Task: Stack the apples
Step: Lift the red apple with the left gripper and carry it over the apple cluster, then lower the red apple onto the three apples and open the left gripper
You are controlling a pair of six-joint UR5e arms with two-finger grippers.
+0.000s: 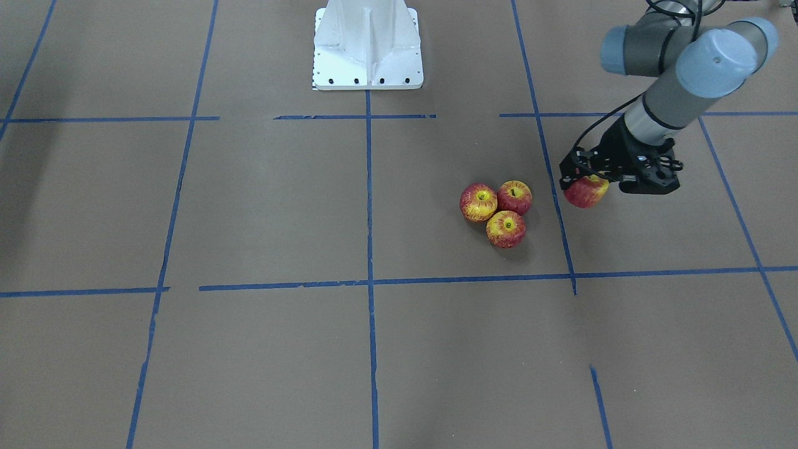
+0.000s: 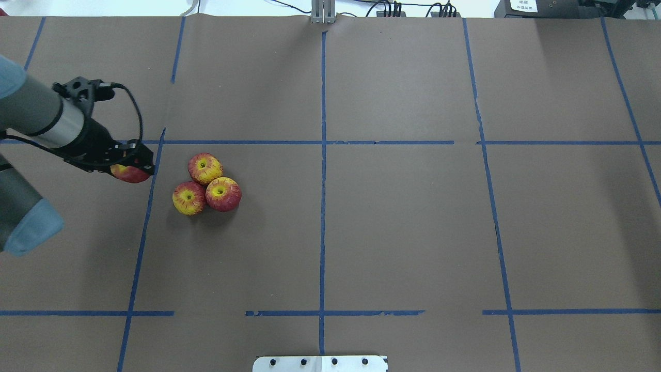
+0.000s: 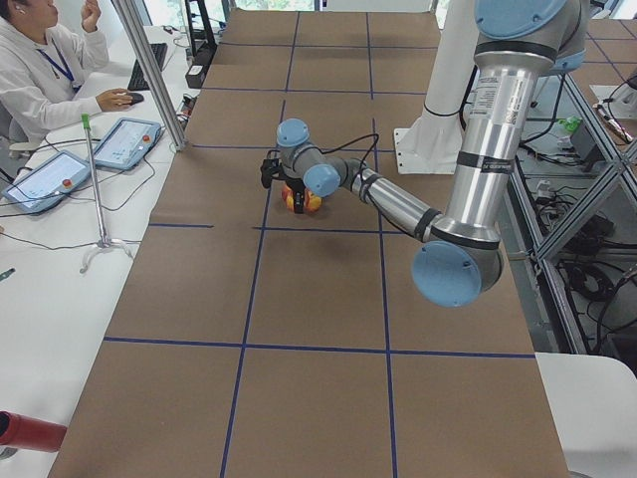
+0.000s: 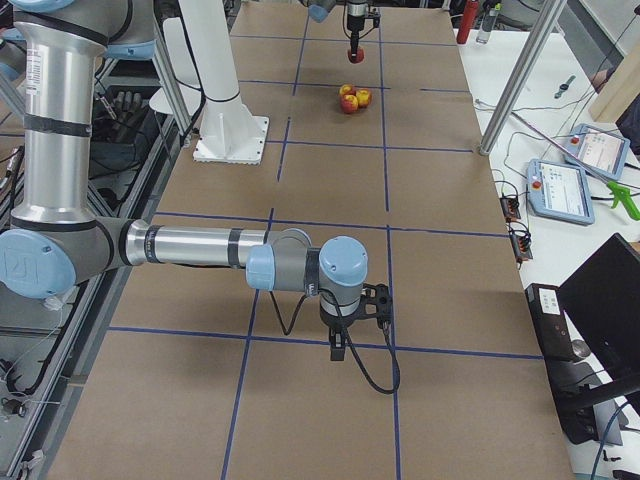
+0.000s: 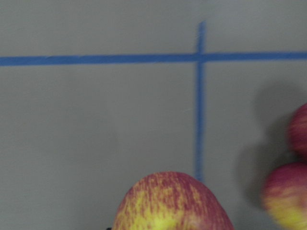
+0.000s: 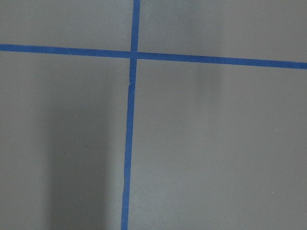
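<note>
I read the bench [image 2: 413, 232] as brown paper marked with blue tape lines [image 2: 323, 206]. The right gripper [image 4: 340, 345] hangs over the right end; its fingers are wide open. The left gripper [image 2: 131, 168] is closed around one apple [image 2: 130, 174], held clear of the surface toward the left end. Three apples [image 2: 205, 168] lie touching in a cluster near it, midway between the long edges.

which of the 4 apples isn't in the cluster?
The apple clamped in the left gripper, across the blue tape line from the three touching apples.
</note>
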